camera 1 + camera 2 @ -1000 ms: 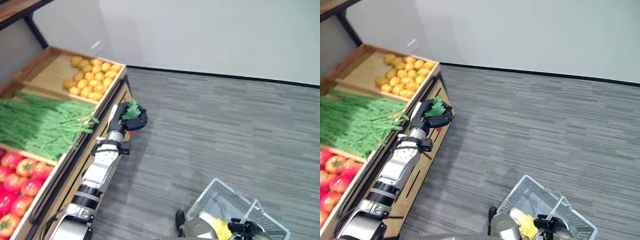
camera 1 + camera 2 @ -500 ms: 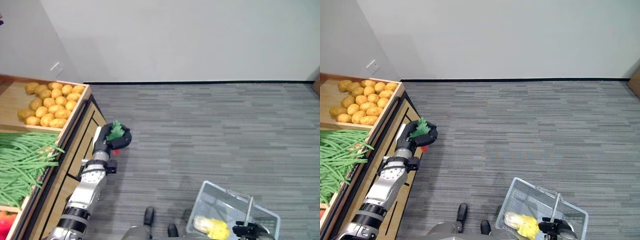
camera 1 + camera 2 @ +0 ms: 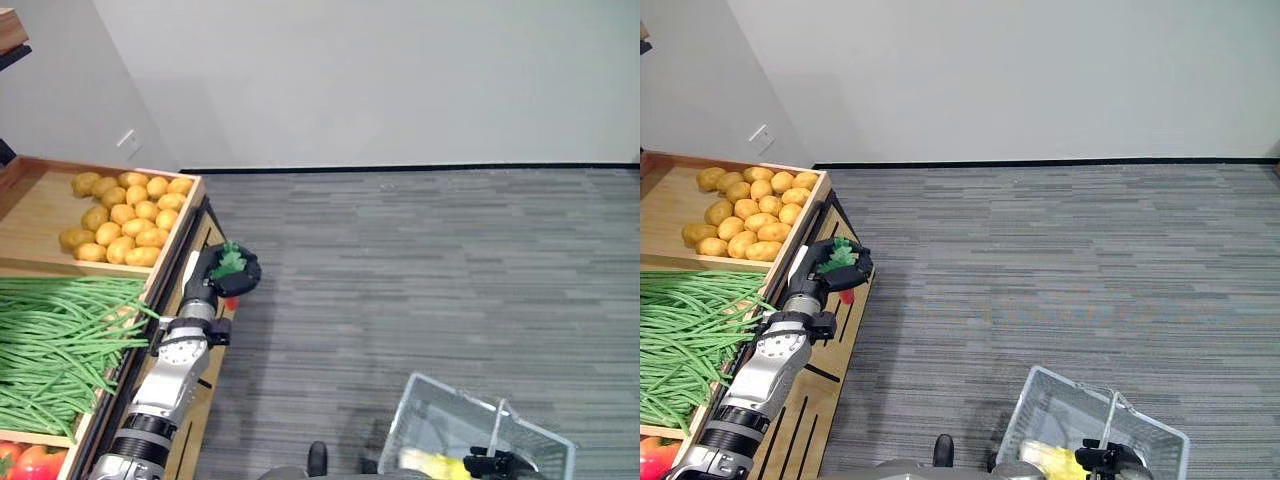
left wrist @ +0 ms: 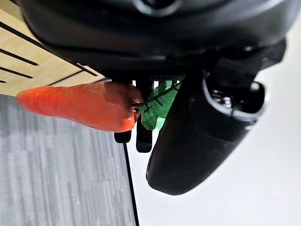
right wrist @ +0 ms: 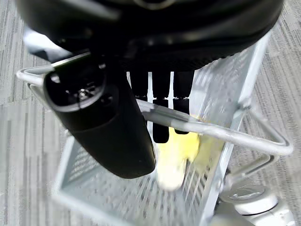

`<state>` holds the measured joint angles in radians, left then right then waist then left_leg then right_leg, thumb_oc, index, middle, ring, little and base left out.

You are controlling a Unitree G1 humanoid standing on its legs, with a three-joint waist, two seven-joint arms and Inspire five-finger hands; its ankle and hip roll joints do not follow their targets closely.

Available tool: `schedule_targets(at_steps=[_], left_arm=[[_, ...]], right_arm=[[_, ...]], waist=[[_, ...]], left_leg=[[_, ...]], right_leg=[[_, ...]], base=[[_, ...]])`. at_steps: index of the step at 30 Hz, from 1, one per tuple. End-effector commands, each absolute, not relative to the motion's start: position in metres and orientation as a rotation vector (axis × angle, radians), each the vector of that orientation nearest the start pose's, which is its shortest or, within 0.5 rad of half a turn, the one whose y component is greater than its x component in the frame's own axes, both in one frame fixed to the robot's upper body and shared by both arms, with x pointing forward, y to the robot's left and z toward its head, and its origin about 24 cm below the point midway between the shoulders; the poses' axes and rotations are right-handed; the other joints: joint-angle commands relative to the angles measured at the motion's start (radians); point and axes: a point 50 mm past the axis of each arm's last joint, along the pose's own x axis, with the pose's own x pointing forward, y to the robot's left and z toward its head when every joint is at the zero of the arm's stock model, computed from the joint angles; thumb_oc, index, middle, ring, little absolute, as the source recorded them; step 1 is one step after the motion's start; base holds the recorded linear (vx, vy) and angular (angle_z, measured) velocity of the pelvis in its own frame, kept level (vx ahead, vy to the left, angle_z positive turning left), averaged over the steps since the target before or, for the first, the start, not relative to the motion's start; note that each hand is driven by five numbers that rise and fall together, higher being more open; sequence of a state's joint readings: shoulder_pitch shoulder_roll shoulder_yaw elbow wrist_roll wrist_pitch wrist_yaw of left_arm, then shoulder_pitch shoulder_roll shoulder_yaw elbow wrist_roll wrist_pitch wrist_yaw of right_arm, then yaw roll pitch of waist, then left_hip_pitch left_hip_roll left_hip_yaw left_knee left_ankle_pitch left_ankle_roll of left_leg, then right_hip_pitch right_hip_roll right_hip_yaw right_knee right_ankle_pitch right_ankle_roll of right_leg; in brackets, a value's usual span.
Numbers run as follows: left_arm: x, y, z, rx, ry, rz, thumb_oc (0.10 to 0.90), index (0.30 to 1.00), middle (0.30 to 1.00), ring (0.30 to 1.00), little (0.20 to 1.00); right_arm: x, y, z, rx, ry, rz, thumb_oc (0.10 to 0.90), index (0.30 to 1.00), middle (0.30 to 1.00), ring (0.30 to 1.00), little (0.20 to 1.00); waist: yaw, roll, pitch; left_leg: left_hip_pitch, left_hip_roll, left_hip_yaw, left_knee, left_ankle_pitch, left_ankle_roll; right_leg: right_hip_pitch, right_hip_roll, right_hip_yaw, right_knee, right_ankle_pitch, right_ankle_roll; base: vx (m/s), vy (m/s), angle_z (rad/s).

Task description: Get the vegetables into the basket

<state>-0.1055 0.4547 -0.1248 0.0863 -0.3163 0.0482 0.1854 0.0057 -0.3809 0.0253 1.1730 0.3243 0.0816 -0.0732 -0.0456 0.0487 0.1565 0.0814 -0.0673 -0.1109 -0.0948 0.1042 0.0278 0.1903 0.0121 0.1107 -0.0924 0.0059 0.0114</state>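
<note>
**Orange carrot in left hand, transfer to basket pending**

Orange carrot (image 4: 80,106) with green top (image 3: 231,262) sits in the left hand (image 3: 226,275), fingers (image 4: 143,136) curled round the crown end so the root sticks out free. The hand hangs just off the front edge of the produce stand (image 3: 190,330), over the grey carpet (image 3: 420,260), well apart from the basket (image 3: 1040,420).

The basket is a grey plastic one, low on the robot's right. The right hand (image 5: 106,113) has its fingers (image 5: 161,113) hooked round the handle (image 5: 207,132). Something yellow (image 3: 1050,458) lies inside already; what it is cannot be told from here.

Stand bins: potatoes (image 3: 125,215), green beans (image 3: 55,340), tomatoes (image 3: 25,462) at the near corner.

Judgement on the step in hand, carrying the carrot across to the basket:
- Keep the grip closed for the whole swing. It looks to sit near the leaves, so the heavy root can pivot or slip out.
- Bring the left hand across and down until the root tip is over the open mesh, not over the rim or handle.
- Hold the basket steady and level with the right hand, or lift it toward the left to shorten the reach.
- Release low inside, clear of the handle bar; a drop from height could bounce out or catch the rim.
</note>
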Motion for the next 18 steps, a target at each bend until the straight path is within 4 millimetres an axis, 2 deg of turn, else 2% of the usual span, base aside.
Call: schedule_targets(at_steps=[1, 2, 3, 6, 10, 12, 13, 17, 18], left_arm=[[0.285, 0.207, 0.113, 0.12, -0.219, 0.035, 0.4, 0.3, 0.3, 0.3, 0.3], [0.285, 0.207, 0.113, 0.12, -0.218, 0.035, 0.4, 0.3, 0.3, 0.3, 0.3], [0.283, 0.2, 0.115, 0.111, -0.227, -0.008, 0.4, 0.3, 0.3, 0.3, 0.3], [0.281, 0.195, 0.116, 0.104, -0.233, -0.037, 0.4, 0.3, 0.3, 0.3, 0.3], [0.279, 0.175, 0.121, 0.075, -0.254, -0.138, 0.4, 0.3, 0.3, 0.3, 0.3], [0.279, 0.172, 0.122, 0.071, -0.257, -0.154, 0.4, 0.3, 0.3, 0.3, 0.3], [0.28, 0.163, 0.126, 0.058, -0.271, -0.195, 0.4, 0.3, 0.3, 0.3, 0.3], [0.28, 0.144, 0.131, 0.037, -0.284, -0.282, 0.4, 0.3, 0.3, 0.3, 0.3], [0.28, 0.144, 0.131, 0.037, -0.284, -0.282, 0.4, 0.3, 0.3, 0.3, 0.3]], right_arm=[[0.141, -0.332, -0.106, -0.193, 0.991, -0.493, 0.4, 0.3, 0.3, 0.3, 0.3], [0.141, -0.332, -0.106, -0.193, 0.991, -0.493, 0.4, 0.3, 0.3, 0.3, 0.3], [0.155, -0.333, -0.099, -0.208, 0.949, -0.484, 0.4, 0.3, 0.3, 0.3, 0.3], [0.167, -0.333, -0.093, -0.213, 0.916, -0.475, 0.4, 0.3, 0.3, 0.3, 0.3], [0.202, -0.327, -0.078, -0.244, 0.834, -0.427, 0.4, 0.3, 0.3, 0.3, 0.3], [0.209, -0.326, -0.074, -0.253, 0.814, -0.417, 0.4, 0.3, 0.3, 0.3, 0.3], [0.226, -0.32, -0.065, -0.269, 0.775, -0.388, 0.4, 0.3, 0.3, 0.3, 0.3], [0.254, -0.309, -0.05, -0.307, 0.714, -0.331, 0.4, 0.3, 0.3, 0.3, 0.3], [0.254, -0.309, -0.05, -0.307, 0.714, -0.331, 0.4, 0.3, 0.3, 0.3, 0.3]], waist=[[0.01, -0.025, -0.075], [0.009, -0.025, -0.075], [0.015, -0.026, -0.078], [0.02, -0.027, -0.081], [0.036, -0.03, -0.085], [0.038, -0.031, -0.085], [0.042, -0.032, -0.085], [0.049, -0.03, -0.085], [0.049, -0.03, -0.085]], left_leg=[[0.044, 0.025, 0.025, 0.009, -0.109, -0.038], [0.044, 0.025, 0.025, 0.009, -0.109, -0.038], [0.045, 0.024, 0.02, 0.008, -0.11, -0.037], [0.047, 0.023, 0.02, 0.008, -0.113, -0.036], [0.054, 0.023, 0.017, 0.008, -0.117, -0.034], [0.055, 0.024, 0.017, 0.008, -0.118, -0.033], [0.057, 0.023, 0.016, 0.008, -0.119, -0.033], [0.055, 0.023, 0.014, 0.008, -0.118, -0.032], [0.055, 0.023, 0.014, 0.008, -0.118, -0.032]], right_leg=[[-0.019, -0.038, -0.055, 0.005, -0.047, 0.05], [-0.019, -0.038, -0.055, 0.005, -0.048, 0.05], [-0.019, -0.04, -0.059, 0.005, -0.047, 0.052], [-0.017, -0.042, -0.06, 0.005, -0.049, 0.053], [-0.009, -0.044, -0.07, 0.005, -0.053, 0.053], [-0.008, -0.045, -0.072, 0.005, -0.053, 0.053], [-0.007, -0.046, -0.076, 0.005, -0.05, 0.053], [-0.009, -0.046, -0.078, 0.005, -0.049, 0.053], [-0.009, -0.046, -0.078, 0.005, -0.049, 0.053]], base=[[0.0, 0.0, 0.0], [0.0, 0.0, 0.0], [0.0, 0.0, 0.0], [0.0, 0.0, 0.0], [0.01, 0.002, 0.05], [0.0, -0.002, 0.02], [0.0, 0.0, 0.0], [-0.01, -0.005, 0.02], [-0.01, -0.004, 0.04]])
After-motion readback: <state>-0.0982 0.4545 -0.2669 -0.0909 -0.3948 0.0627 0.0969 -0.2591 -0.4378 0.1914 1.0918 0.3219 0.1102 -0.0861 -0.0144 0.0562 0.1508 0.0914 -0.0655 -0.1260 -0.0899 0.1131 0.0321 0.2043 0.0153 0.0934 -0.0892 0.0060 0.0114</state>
